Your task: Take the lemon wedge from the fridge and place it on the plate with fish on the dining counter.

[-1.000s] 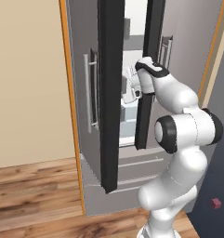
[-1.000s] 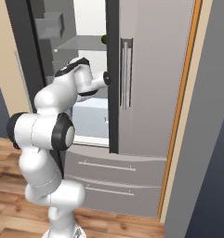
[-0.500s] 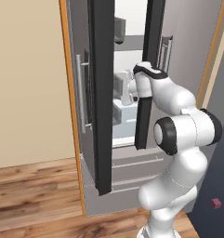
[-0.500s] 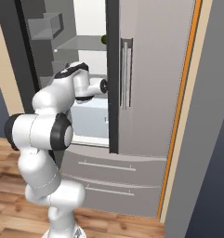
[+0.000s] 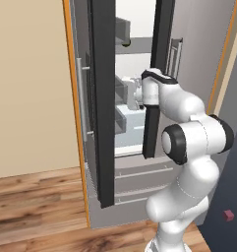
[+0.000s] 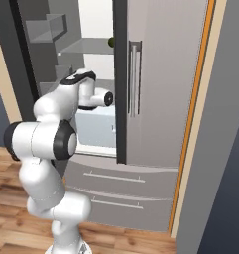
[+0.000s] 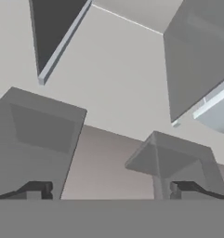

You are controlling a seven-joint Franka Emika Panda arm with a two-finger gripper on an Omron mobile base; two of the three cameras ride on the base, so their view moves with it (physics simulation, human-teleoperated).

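Note:
The tall grey fridge (image 5: 201, 44) (image 6: 160, 74) stands with its left door (image 5: 103, 113) swung out and its black edge facing me. My arm reaches through the gap into the white interior. My gripper (image 5: 130, 93) (image 7: 112, 190) sits at mid-shelf height beside the grey door bins (image 7: 39, 135), open, with nothing between its fingertips (image 7: 36, 190). The lemon wedge is hidden from me. The plate with fish and the dining counter are out of view.
A dark green round item (image 6: 111, 42) lies on an upper shelf. The shut right door with its silver handle (image 6: 134, 79) stands close to my hand's right. Two grey drawers (image 6: 116, 178) lie below. A beige wall (image 5: 26, 83) flanks the fridge. A small red thing (image 5: 228, 215) lies on the floor.
The left fridge door has swung further open. My hand has shifted slightly left toward the open door, and the jaws have stayed wide.

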